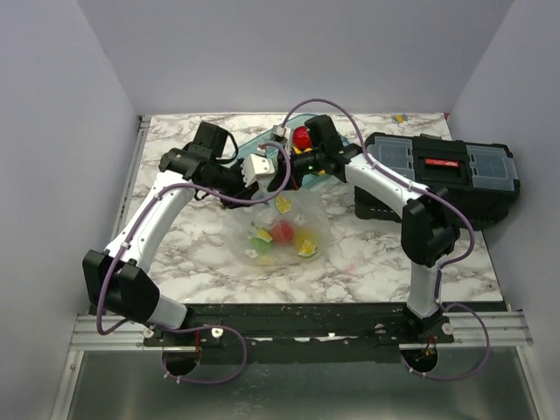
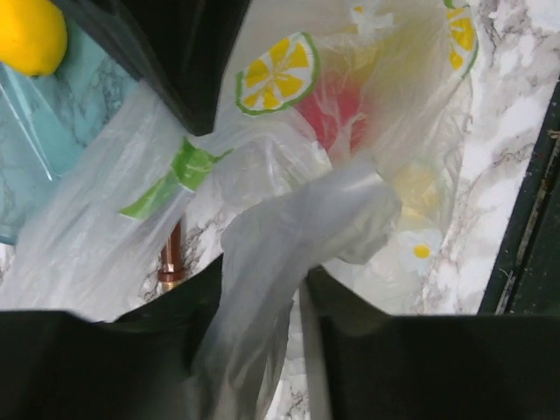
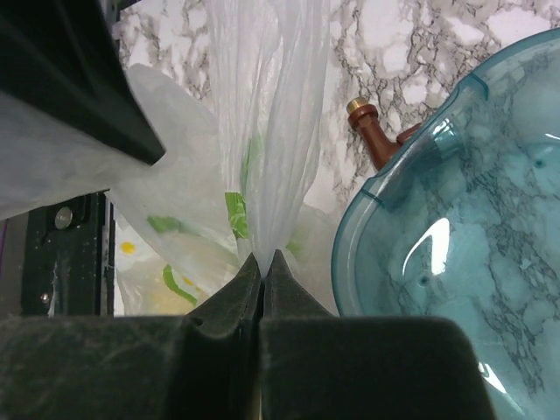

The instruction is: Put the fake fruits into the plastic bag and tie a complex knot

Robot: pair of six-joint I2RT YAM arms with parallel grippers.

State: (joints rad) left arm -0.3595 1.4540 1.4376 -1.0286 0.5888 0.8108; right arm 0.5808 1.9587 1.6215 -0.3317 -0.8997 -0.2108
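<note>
Tying is in hand: the fake fruits (image 1: 282, 231) sit inside the plastic bag (image 1: 289, 210) on the table (image 1: 367, 258), the right fingers (image 3: 219, 315) pinch its gathered neck, and the left fingers (image 2: 411, 367), narrowly parted around a loose film tail, likely need to regrip and loop it.

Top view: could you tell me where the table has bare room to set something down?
Bare marble runs along the near edge of the table before the plastic bag, widest between bag and right arm. The back-left corner behind the left arm is free too. Crowded: mid-back, where both arms meet over the bag beside the teal tub.
</note>
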